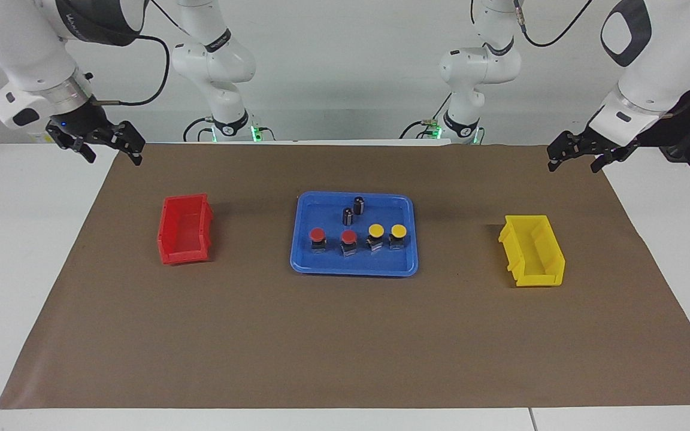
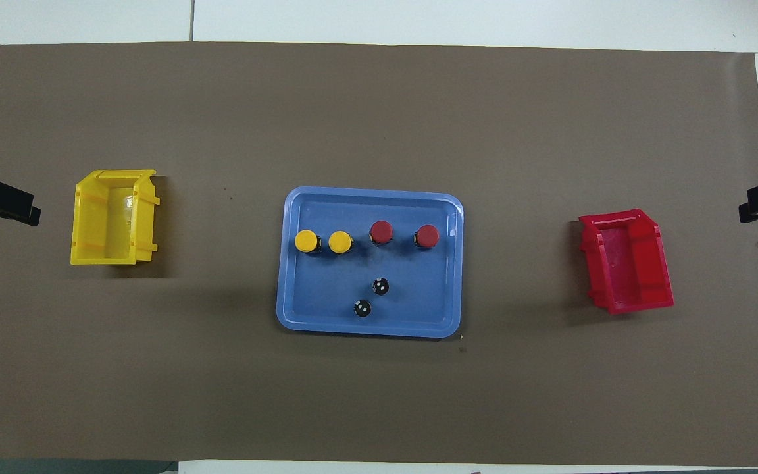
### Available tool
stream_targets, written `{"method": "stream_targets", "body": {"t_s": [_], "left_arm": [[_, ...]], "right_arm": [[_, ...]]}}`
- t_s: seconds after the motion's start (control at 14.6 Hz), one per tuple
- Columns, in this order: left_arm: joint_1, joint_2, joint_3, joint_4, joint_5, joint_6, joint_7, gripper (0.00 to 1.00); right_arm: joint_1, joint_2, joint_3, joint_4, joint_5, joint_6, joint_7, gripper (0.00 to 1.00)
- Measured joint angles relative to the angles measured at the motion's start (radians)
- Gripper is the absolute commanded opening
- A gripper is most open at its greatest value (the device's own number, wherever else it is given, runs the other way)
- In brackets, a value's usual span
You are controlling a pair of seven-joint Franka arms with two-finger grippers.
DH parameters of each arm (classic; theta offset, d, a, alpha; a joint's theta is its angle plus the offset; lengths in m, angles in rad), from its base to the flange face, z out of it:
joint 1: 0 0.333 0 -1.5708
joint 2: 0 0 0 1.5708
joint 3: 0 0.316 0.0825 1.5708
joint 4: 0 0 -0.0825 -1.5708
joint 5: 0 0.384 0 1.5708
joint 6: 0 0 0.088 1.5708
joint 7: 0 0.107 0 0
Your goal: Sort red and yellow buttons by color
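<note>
Two red buttons (image 1: 318, 234) (image 1: 348, 238) and two yellow buttons (image 1: 376, 231) (image 1: 399, 231) stand upright in a row in the blue tray (image 1: 354, 270). In the overhead view the yellow ones (image 2: 305, 241) (image 2: 340, 242) are toward the left arm's end and the red ones (image 2: 381, 232) (image 2: 427, 235) toward the right arm's end. My right gripper (image 1: 112, 157) hangs open and empty above the mat's edge by the red bin (image 1: 184, 257). My left gripper (image 1: 572, 166) hangs open and empty above the mat's edge by the yellow bin (image 1: 536, 278).
Two small black cylinders (image 1: 359, 205) (image 1: 347, 216) stand in the tray, nearer to the robots than the buttons. Both bins look empty in the overhead view, the yellow bin (image 2: 83, 224) and the red bin (image 2: 635, 304). A brown mat (image 2: 379, 395) covers the table.
</note>
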Motion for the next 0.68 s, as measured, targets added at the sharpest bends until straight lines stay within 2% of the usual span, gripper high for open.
{"method": "stream_targets", "body": {"t_s": [0.48,0.68], "left_arm": [[0.000,0.000,0.000,0.000,0.000,0.000,0.000,1.00],[0.000,0.000,0.000,0.000,0.000,0.000,0.000,1.00]], "right_arm": [[0.014,0.001,0.014,0.001,0.000,0.025,-0.013,1.00],[0.072,0.007,0.056,0.002,0.002,0.041,0.036,1.00]]}}
